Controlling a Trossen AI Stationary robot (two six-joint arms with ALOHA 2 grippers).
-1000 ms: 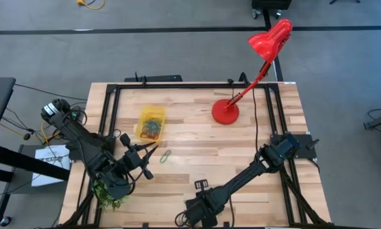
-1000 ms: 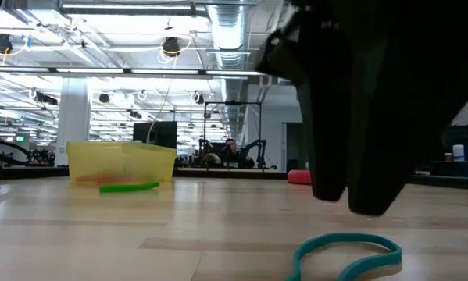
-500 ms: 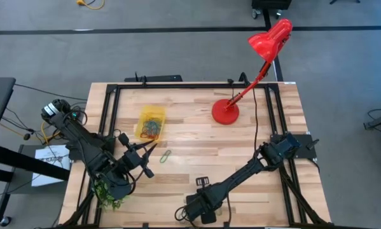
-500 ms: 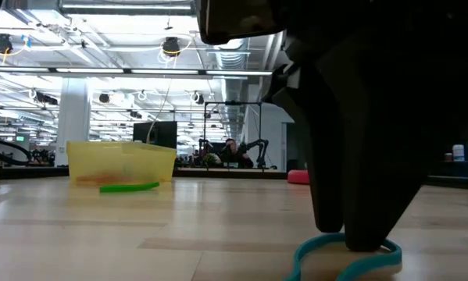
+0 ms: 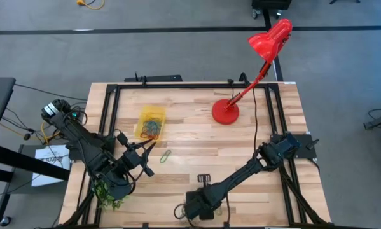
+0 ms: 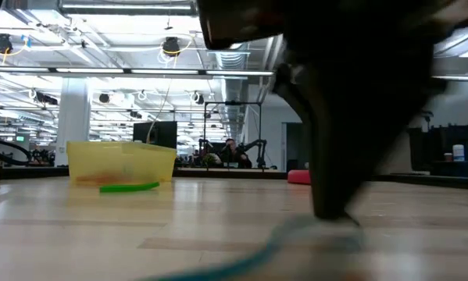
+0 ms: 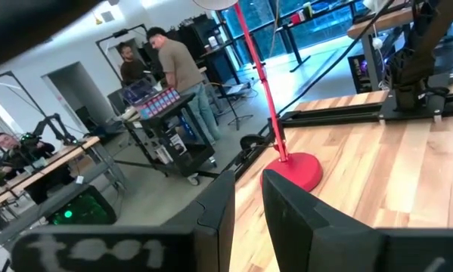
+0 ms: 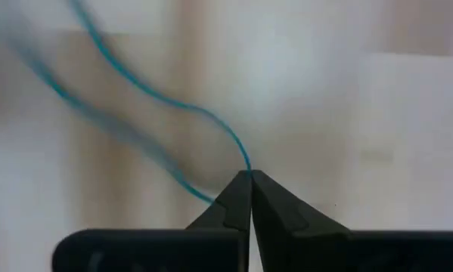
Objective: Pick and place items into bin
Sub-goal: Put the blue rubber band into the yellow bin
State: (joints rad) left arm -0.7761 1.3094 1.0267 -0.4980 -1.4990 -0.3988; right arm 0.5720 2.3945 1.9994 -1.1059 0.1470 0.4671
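Since the earlier frame the right gripper (image 8: 249,175) has closed, pinching a teal loop (image 8: 188,113) at bottom centre of the high view, its arm stretched low across the table. The left gripper (image 7: 249,189) waits lower left, fingers slightly apart. The yellow bin (image 5: 151,123) sits upper left, a green loop (image 5: 165,156) just below it.

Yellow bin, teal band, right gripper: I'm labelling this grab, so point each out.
yellow bin (image 5: 151,123), high view, on its floor among the bands.
teal band (image 8: 147,92), right wrist view, on its upper strand.
right gripper (image 8: 249,175), right wrist view, at the fingertips shut on the band.
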